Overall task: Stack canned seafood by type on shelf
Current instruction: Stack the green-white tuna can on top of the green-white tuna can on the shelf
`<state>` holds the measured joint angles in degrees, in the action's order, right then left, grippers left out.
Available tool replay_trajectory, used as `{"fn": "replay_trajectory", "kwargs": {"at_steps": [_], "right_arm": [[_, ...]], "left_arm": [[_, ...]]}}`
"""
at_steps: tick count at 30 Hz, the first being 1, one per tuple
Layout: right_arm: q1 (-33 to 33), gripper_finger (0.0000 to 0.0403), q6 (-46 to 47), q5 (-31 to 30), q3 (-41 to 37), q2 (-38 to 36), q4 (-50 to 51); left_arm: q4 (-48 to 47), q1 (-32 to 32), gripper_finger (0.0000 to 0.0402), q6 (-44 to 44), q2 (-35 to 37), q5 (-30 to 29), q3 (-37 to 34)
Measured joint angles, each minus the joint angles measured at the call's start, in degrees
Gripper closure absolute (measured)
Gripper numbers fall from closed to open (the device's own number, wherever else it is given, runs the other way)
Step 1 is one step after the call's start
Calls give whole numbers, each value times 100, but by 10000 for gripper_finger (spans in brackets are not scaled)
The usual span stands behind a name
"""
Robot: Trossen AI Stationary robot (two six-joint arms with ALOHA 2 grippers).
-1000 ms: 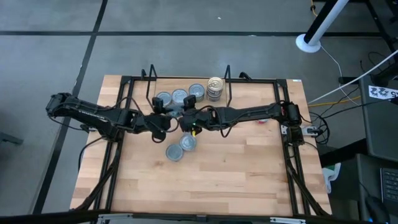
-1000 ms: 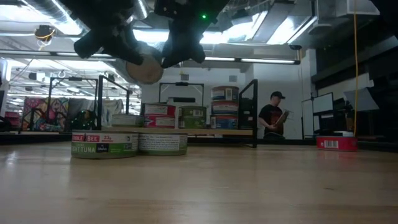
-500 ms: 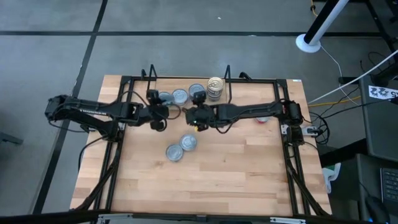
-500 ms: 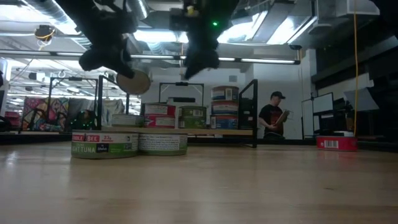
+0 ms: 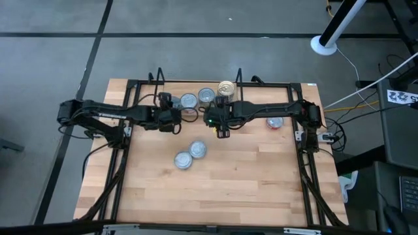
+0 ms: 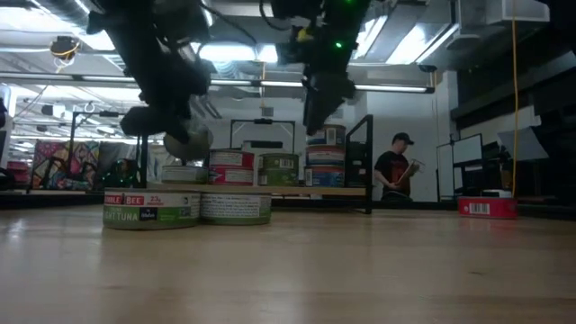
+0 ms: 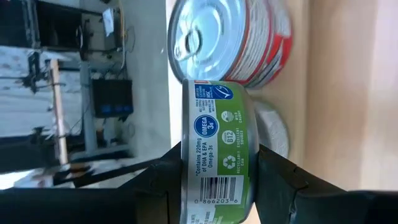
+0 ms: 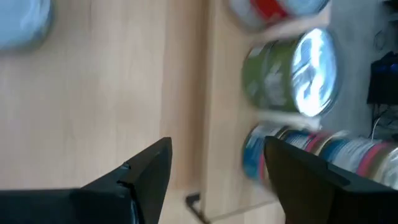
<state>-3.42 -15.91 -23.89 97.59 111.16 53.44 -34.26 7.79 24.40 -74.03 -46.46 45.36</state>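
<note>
1. Left gripper (image 7: 214,180) clamps a green-label tin (image 7: 217,155) by its flat lid and base, one finger on each side. The tin is held on edge, off the worktop (image 5: 261,176), barcode and "Omega 3" print facing the wrist camera.
2. In the high view the left gripper (image 5: 175,117) sits at the shelf's front edge, near its left end. In the low view the held tin (image 6: 184,142) hangs above the rear row, just above a tin standing there.
3. Just ahead of the held tin in the left wrist view: a red-label tin (image 7: 233,37) with a silver pull-tab lid, and next to it a pale lid (image 7: 273,127) partly hidden behind the held tin.
4. Right gripper (image 5: 221,124) is released, fingers spread and empty, hovering over the worktop just in front of the shelf (image 5: 196,88), near its middle. Right wrist view shows bare wood between the fingers.
5. Beyond the right gripper: a green-label tin (image 8: 292,74) with a silver lid, and beside it a stack of blue and red labelled tins (image 8: 323,155), blurred.
6. On the shelf, high view: silver-lidded tins in a row, and a gold-lid tin (image 5: 226,88) on top of a stack towards the right end.
7. Two loose tins (image 5: 189,155) touch each other on the open worktop, well apart from both grippers; low view shows one red, white and green "tuna" label (image 6: 151,209) and one green (image 6: 236,208).
8. One red tin (image 5: 274,122) sits alone on the right side of the worktop.
</note>
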Motion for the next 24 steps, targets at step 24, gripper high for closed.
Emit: {"fn": "replay_trajectory", "kwargs": {"at_steps": [24], "right_arm": [[-37,150,970,-48,-2825,-1457,-1765]], "left_arm": [[-30,301,265,-28,-708,-507,9]]}}
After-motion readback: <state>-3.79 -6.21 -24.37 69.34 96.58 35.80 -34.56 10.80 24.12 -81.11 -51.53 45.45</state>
